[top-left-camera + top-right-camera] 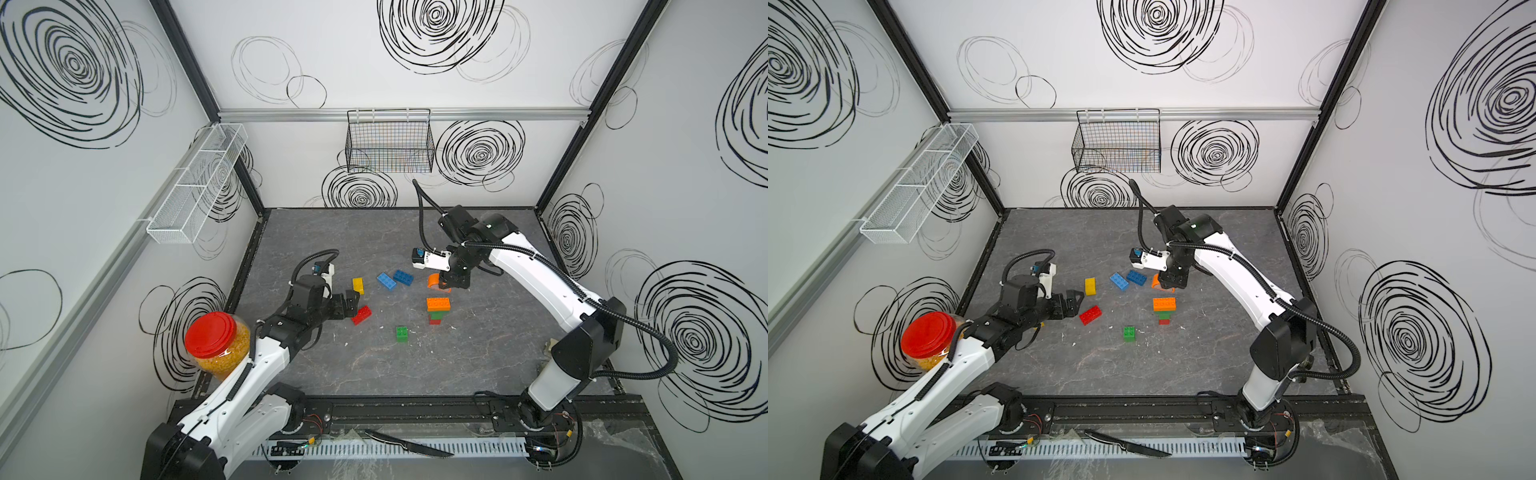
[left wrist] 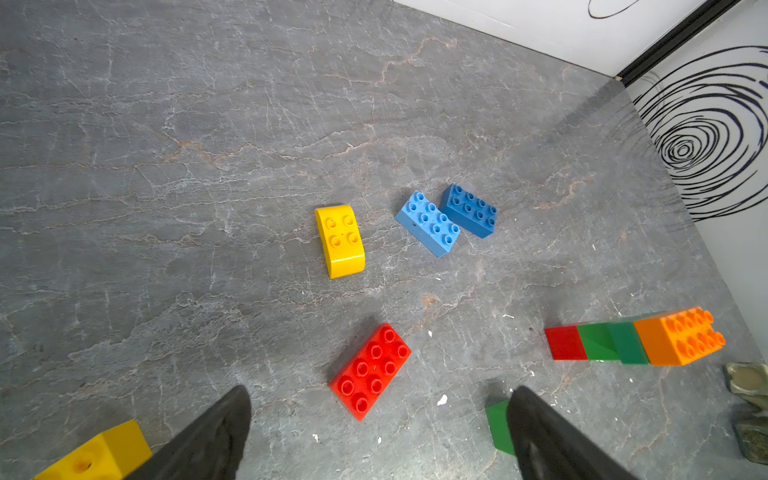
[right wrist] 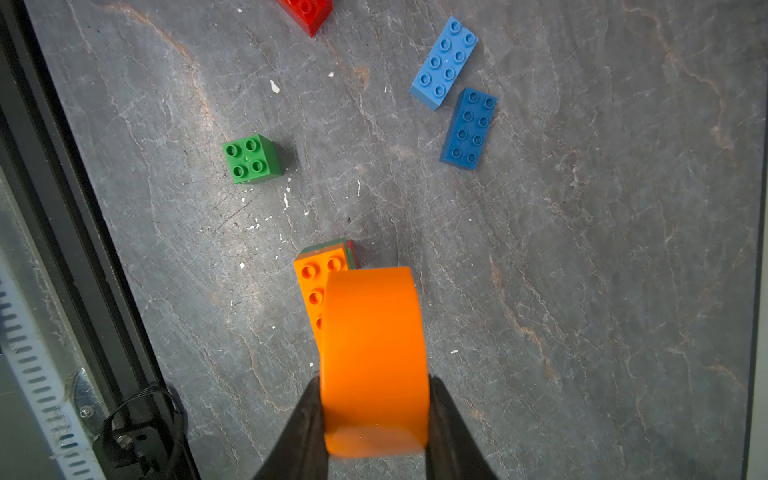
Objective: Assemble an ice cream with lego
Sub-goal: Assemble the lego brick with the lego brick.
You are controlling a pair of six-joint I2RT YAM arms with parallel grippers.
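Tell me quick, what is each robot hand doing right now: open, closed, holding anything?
Left hand: open, holding nothing.
Right hand: closed on an orange rounded block.

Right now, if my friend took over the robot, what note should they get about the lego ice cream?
Right gripper: shut on the orange rounded piece, held in the air near the stack, not on it yet.
Left gripper: open, empty, near the red brick.
Done: the stack stands upright, red at the bottom, green in the middle, orange brick on top.
Loose on the table: yellow rounded piece, light blue brick, dark blue brick, green square brick.
Left: probably press the orange rounded piece onto the orange brick.
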